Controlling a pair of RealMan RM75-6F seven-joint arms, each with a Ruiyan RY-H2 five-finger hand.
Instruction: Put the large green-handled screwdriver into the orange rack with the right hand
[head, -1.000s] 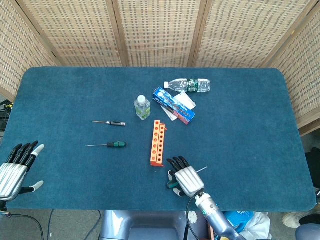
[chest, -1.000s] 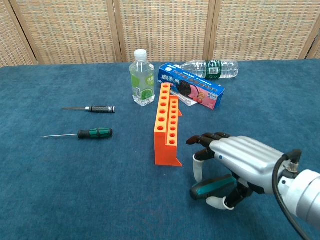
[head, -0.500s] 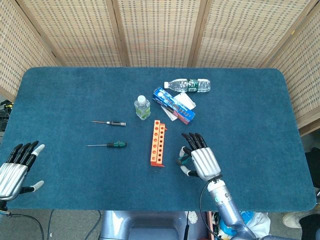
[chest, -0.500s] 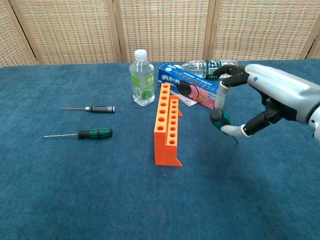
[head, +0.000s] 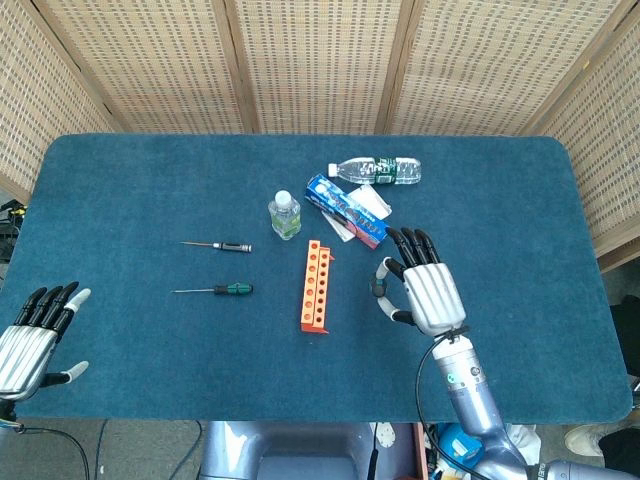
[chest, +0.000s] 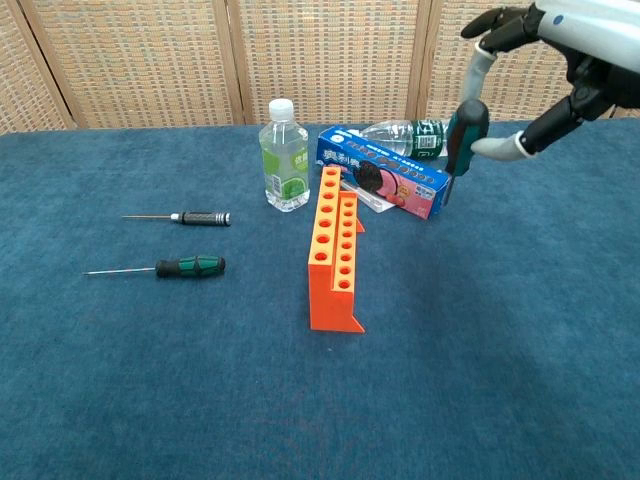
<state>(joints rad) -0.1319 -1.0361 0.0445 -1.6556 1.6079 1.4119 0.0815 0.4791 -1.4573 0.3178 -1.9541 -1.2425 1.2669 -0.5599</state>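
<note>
My right hand (chest: 560, 55) is raised high to the right of the orange rack (chest: 335, 255) and pinches the large green-handled screwdriver (chest: 465, 128) between thumb and a finger. The tool hangs nearly upright, its shaft pointing down by the Oreo cookie box. From the head view, the right hand (head: 425, 290) hovers just right of the orange rack (head: 315, 287), well apart from it. The rack's holes face up and show nothing in them. My left hand (head: 30, 338) rests at the near left table edge, fingers spread, holding nothing.
A small green-handled screwdriver (chest: 190, 266) and a black-handled one (chest: 200, 217) lie left of the rack. Behind the rack stand a small bottle (chest: 284, 155), a blue Oreo cookie box (chest: 385, 178) and a lying water bottle (chest: 420, 135). Wicker screens close the back.
The right hand rose from the near table surface with the screwdriver, moving up and away from me. The tool turned from lying flat to nearly upright. The left hand stayed put.
</note>
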